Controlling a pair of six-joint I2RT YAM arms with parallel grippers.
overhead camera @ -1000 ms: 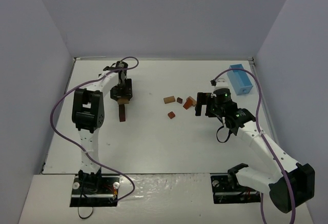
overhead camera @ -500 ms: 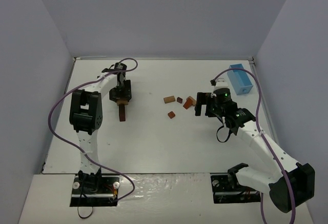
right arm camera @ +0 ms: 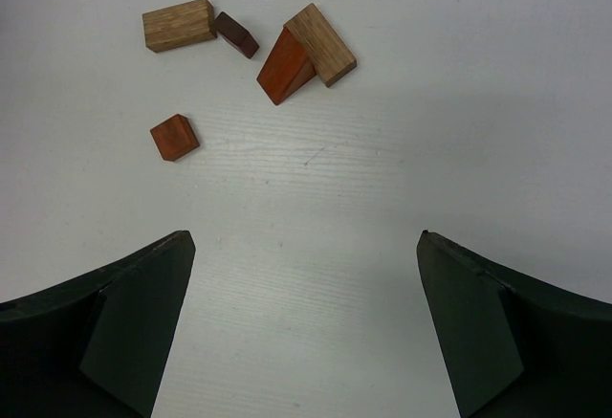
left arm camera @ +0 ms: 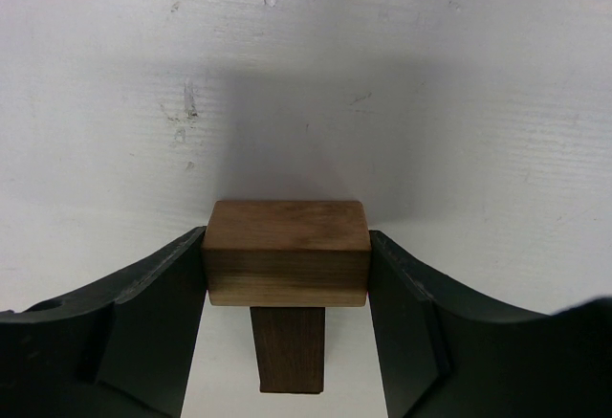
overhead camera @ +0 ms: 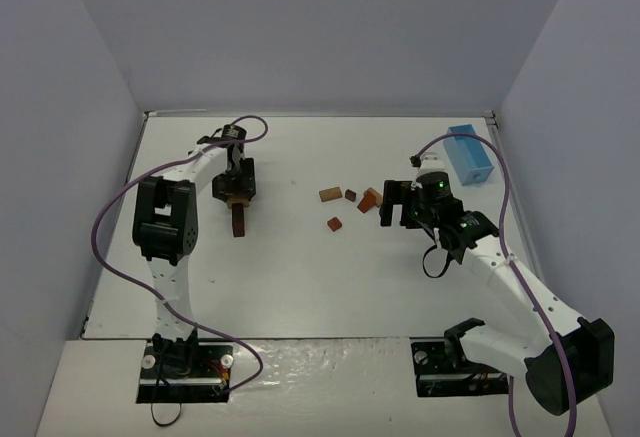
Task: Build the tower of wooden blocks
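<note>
Over the last second my left arm's elbow has swung a little to the left, and my left gripper [left arm camera: 287,267] has nudged slightly left with it; my right arm has stayed put. The left jaws are drawn in narrow on a tan block [left arm camera: 287,251], pads pressed against its two short ends, and the block is held level. Directly beneath it stands the wood block tower [left arm camera: 290,349] (only one dark brown upright piece shows from my wrist), on the left half of the table [overhead camera: 300,277], toward the far side. Whether the tan block already rests on it I cannot tell.

My right gripper [right arm camera: 304,238] hangs spread wide with nothing between its fingers, over bare table just near of the loose wood blocks [overhead camera: 369,200]. These are a tan cuboid [right arm camera: 178,24] touching a small dark block [right arm camera: 235,34], a reddish wedge [right arm camera: 284,67] against another tan piece [right arm camera: 321,43], and a reddish cube [right arm camera: 174,137] apart from them, nearer. A light blue box [overhead camera: 470,155] sits at the far right.
</note>
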